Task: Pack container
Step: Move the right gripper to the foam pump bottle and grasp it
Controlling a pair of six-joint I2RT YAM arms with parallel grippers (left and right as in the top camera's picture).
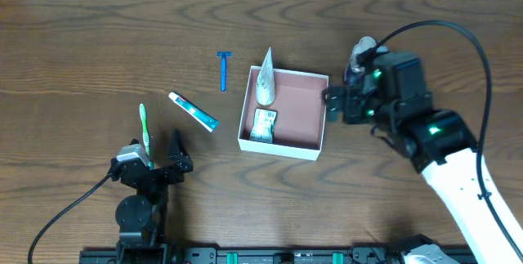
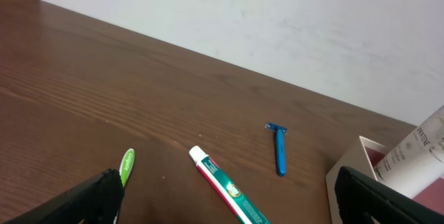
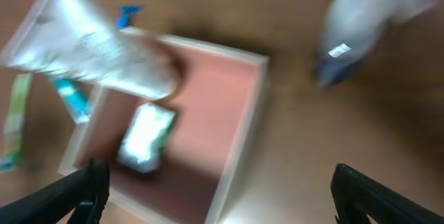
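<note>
The container (image 1: 299,114) is a square shallow box with white walls and a pinkish inside, at mid table. A white tube (image 1: 265,82) leans on its far left wall, and a small green-and-white packet (image 1: 263,125) lies inside. In the blurred right wrist view the container (image 3: 216,106), tube (image 3: 90,44) and packet (image 3: 146,138) sit below my right gripper (image 3: 218,186), which is open and empty. From overhead, the right gripper (image 1: 331,105) hovers at the container's right wall. My left gripper (image 1: 159,156) rests open and empty near the front left edge; the left wrist view shows the left gripper (image 2: 225,186).
Left of the container lie a blue razor (image 1: 223,69), a green-and-white toothpaste tube (image 1: 194,110) and a green toothbrush (image 1: 145,132), which reaches the left gripper. A pale bottle with a dark end (image 1: 361,55) lies behind the right gripper. The left wrist view shows the razor (image 2: 279,149), toothpaste (image 2: 229,195) and toothbrush (image 2: 127,165).
</note>
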